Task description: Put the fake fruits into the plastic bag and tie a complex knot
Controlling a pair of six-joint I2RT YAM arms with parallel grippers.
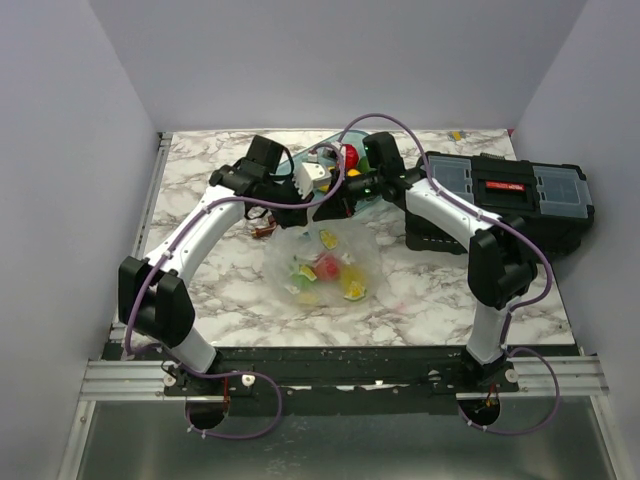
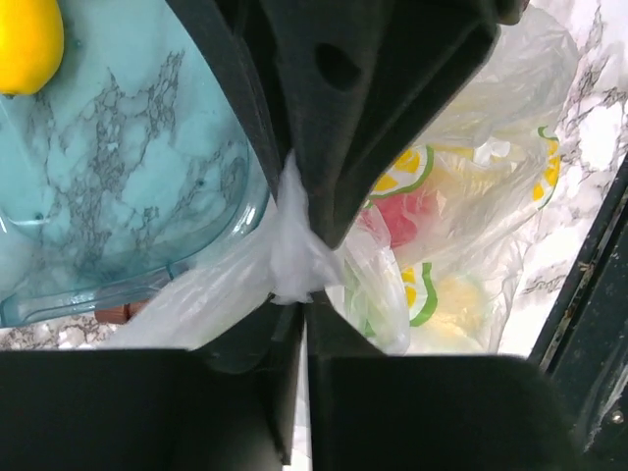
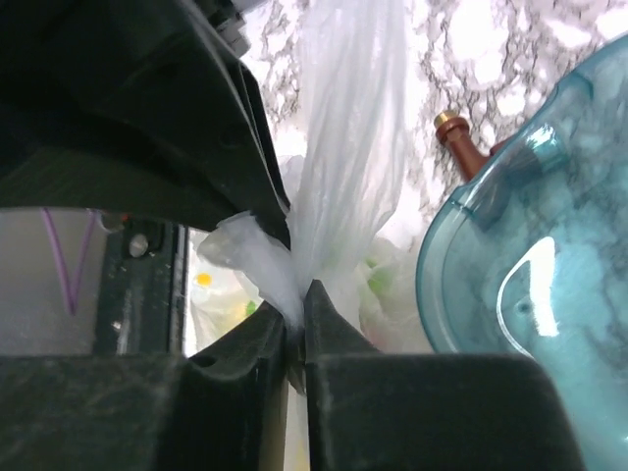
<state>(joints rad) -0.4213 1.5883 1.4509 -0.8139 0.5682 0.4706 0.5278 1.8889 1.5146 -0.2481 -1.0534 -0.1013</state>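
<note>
The plastic bag [image 1: 325,265] lies mid-table with several fake fruits inside, among them a red one [image 1: 327,264] and yellow ones. Its neck is gathered into a twisted strand [image 2: 292,245] rising between both grippers. My left gripper [image 1: 318,198] is shut on this film; in the left wrist view [image 2: 300,300] the film bunches at the fingertips. My right gripper [image 1: 347,200] is shut on the same strand, as its wrist view [image 3: 297,306] shows. Whether the bunch is a knot cannot be told. A yellow lemon [image 2: 25,39] and a red fruit [image 1: 351,157] lie in the teal tub.
The rigid teal tub [image 1: 335,165] stands just behind the grippers and also shows in both wrist views [image 2: 118,196] [image 3: 530,324]. A black toolbox [image 1: 510,195] fills the right rear. A small brown-and-gold object [image 3: 459,137] lies beside the tub.
</note>
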